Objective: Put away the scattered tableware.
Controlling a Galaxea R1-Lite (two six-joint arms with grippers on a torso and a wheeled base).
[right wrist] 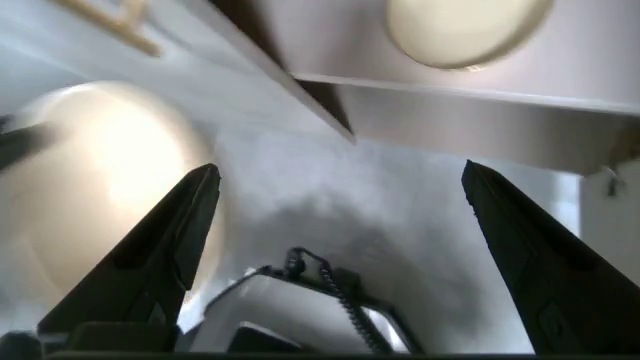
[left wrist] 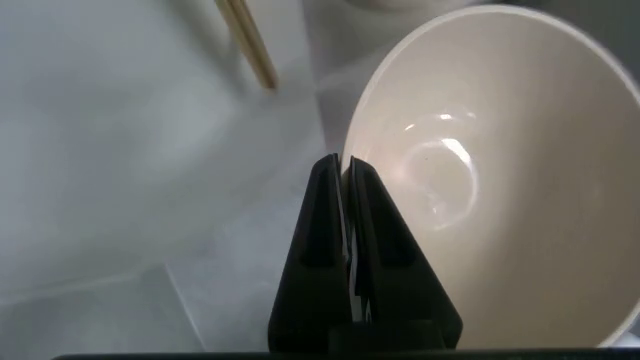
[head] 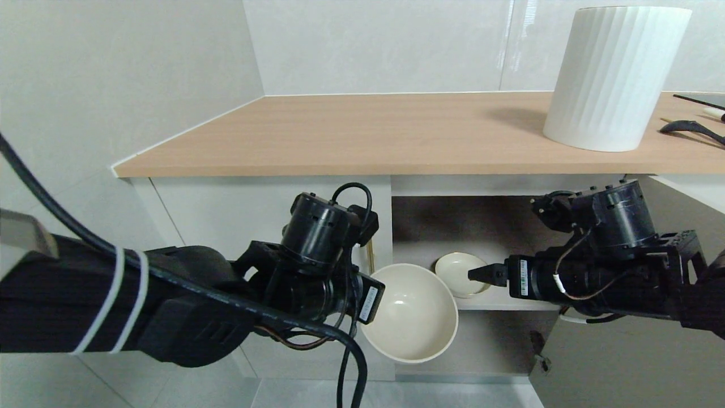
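A large cream bowl [head: 410, 317] hangs tilted in front of the open cabinet, below the shelf's level. My left gripper [head: 371, 303] is shut on its rim. In the left wrist view the left gripper [left wrist: 346, 168] pinches the edge of the bowl [left wrist: 490, 170]. A small cream dish [head: 457, 271] lies on the cabinet shelf [head: 510, 303]. My right gripper [head: 481, 274] is level with that shelf, just right of the dish, and holds nothing. Seen from the right wrist, the right gripper [right wrist: 340, 172] stands open, with the bowl [right wrist: 90, 190] to one side and the dish [right wrist: 465, 25] beyond.
A wooden counter [head: 368, 136] tops the cabinet and carries a tall white ribbed container [head: 614, 76] and black utensils [head: 691, 129] at the far right. The shut left door has a wooden handle [head: 371, 255]. The open right door [head: 623, 362] stands beneath my right arm.
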